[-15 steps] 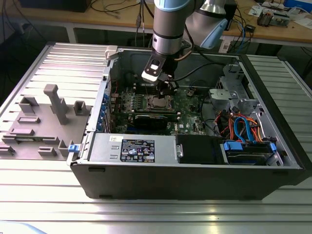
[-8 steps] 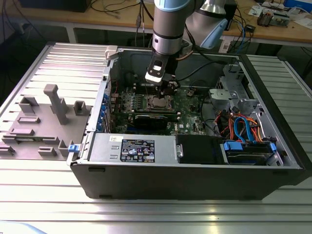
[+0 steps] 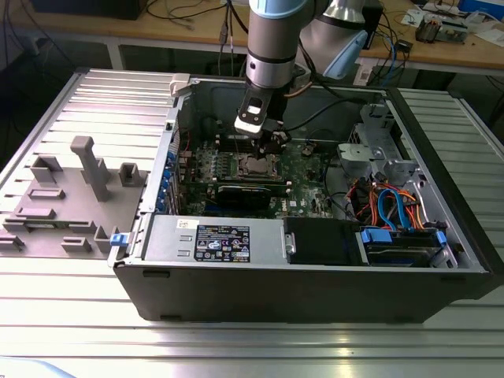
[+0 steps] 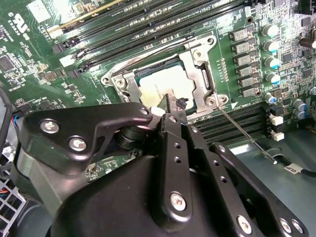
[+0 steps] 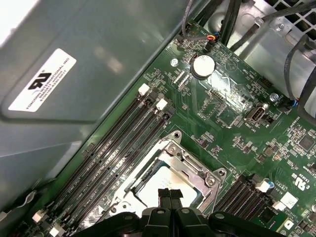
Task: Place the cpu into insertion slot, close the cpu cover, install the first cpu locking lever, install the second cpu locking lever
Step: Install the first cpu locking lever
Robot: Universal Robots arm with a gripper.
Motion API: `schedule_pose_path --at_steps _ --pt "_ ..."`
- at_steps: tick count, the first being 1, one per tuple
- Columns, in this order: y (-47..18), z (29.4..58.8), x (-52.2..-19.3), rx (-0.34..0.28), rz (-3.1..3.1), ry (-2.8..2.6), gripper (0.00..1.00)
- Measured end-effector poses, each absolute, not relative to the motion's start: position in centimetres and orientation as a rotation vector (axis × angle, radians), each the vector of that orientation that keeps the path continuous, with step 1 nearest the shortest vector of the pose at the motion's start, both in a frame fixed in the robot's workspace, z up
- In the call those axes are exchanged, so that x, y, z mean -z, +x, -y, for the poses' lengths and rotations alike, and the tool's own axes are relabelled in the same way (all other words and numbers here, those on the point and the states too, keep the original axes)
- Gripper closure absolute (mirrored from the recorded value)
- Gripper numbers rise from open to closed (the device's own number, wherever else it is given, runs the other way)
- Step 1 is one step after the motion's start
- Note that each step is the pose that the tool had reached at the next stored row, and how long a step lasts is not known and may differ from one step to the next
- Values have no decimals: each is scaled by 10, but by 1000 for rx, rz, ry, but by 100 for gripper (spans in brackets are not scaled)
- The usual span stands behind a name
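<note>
Exterior view: gripper [image 3: 272, 143] hangs just above the insertion slot [image 3: 256, 165] in the open case [image 3: 315, 291]; second wrist view: cpu [image 4: 158, 89] seated, cpu cover [image 4: 200, 74] down, one locking lever [image 4: 244, 133] seemingly unlatched; first wrist view: fingers [image 5: 164, 196] pressed together, empty, over the chip.

There was one arm [image 3: 272, 39] over one open computer case [image 3: 315, 295] holding one green motherboard [image 3: 311, 169], and on that board sat one cpu [image 4: 158, 86] under one cpu cover [image 4: 197, 69], one thin locking lever [image 4: 247, 134] sticking out, one round coin battery [image 5: 201, 65] and two banks of four long memory slots [image 5: 113, 143] side by side.
</note>
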State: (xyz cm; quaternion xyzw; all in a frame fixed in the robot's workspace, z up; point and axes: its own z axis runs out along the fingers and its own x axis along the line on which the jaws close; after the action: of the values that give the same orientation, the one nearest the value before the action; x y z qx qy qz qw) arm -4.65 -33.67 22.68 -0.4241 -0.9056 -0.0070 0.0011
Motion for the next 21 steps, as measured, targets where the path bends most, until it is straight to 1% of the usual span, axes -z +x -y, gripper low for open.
schedule_pose_path --at_steps 4,9,21 --pt "-46 337 -237 21 2843 -1331 89" --pt "-46 337 -239 20 2857 -1303 89" --pt "-46 337 -239 19 3011 -885 89"
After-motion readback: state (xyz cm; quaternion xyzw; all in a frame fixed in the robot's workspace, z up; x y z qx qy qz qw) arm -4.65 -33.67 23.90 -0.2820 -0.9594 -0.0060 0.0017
